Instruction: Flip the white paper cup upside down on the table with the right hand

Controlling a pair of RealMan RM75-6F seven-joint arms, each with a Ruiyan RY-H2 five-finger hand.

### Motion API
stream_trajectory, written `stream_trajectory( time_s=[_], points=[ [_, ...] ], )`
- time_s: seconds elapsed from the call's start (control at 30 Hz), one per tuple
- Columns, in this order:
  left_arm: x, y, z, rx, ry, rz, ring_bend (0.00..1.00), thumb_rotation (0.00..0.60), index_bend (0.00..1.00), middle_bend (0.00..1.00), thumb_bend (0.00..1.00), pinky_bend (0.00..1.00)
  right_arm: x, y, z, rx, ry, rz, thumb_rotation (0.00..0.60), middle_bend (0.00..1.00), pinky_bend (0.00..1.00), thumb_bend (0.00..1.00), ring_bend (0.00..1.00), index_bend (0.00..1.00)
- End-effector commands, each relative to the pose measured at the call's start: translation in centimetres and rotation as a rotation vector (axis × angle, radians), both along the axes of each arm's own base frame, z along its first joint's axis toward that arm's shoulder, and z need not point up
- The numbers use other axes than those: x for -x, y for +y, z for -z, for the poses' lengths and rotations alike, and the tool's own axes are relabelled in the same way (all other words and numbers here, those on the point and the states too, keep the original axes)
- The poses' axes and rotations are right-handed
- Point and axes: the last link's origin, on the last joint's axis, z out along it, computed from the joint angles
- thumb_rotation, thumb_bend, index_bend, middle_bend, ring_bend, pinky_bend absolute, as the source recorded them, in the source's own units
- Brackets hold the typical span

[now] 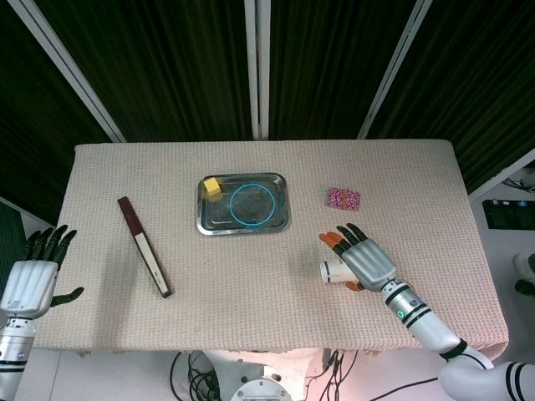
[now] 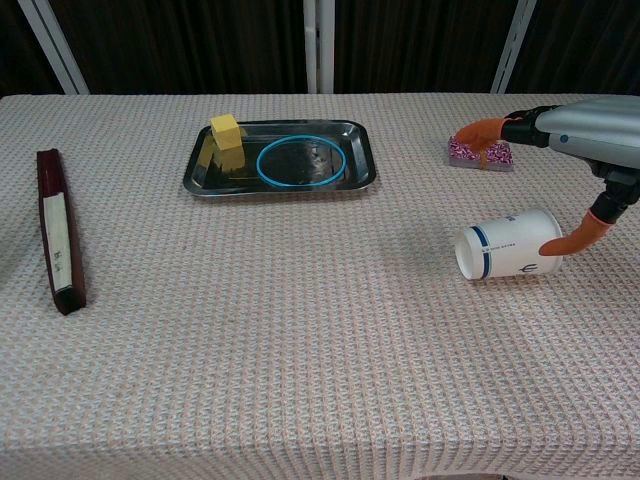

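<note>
The white paper cup (image 1: 333, 270) (image 2: 505, 258) with a blue band lies on its side on the table, its open mouth facing left. My right hand (image 1: 364, 261) (image 2: 590, 128) hovers over it, palm down and fingers spread. Its orange-tipped thumb (image 2: 568, 240) touches the cup's base end, while the other fingers are raised well above the cup and do not hold it. My left hand (image 1: 33, 271) shows only in the head view, off the table's left edge, fingers apart and holding nothing.
A metal tray (image 1: 284, 209) (image 2: 365, 160) at the centre back holds a yellow block (image 1: 212, 185) (image 2: 226, 130) and a blue ring (image 1: 231, 203) (image 2: 300, 141). A dark red flat box (image 1: 145, 246) (image 2: 58, 230) lies at the left. A small pink patterned packet (image 1: 343, 198) (image 2: 465, 150) sits behind the cup.
</note>
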Motion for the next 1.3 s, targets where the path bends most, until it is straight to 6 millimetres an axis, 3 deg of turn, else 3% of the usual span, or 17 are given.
stream_trajectory(
  time_s=[0.03,0.3,0.9,1.3],
  points=[
    [0.0,0.0,-0.1,0.0,-0.002,-0.003,0.0,0.6,0.07,0.01,0.09,0.03,-3.2,0.5,2.6,-0.003,0.184,-0.041,0.6,0.14,0.0,0.0,0.0,0.0],
    [0.0,0.0,-0.1,0.001,-0.002,0.0,0.0,0.6,0.07,0.01,0.09,0.03,-3.5,1.1,4.8,-0.015,0.248,-0.056,0.6,0.19,0.0,0.0,0.0,0.0],
    [0.0,0.0,-0.1,0.003,-0.01,-0.002,0.0,0.6,0.07,0.01,0.09,0.03,-3.3,1.1,5.9,0.019,0.297,-0.041,0.6,0.28,0.0,0.06,0.0,0.01],
    [0.1,0.0,-0.2,0.011,-0.018,-0.008,0.0,0.6,0.07,0.01,0.09,0.03,-3.3,0.8,6.6,0.08,0.294,-0.08,0.6,0.46,0.0,0.13,0.03,0.17]
  ],
)
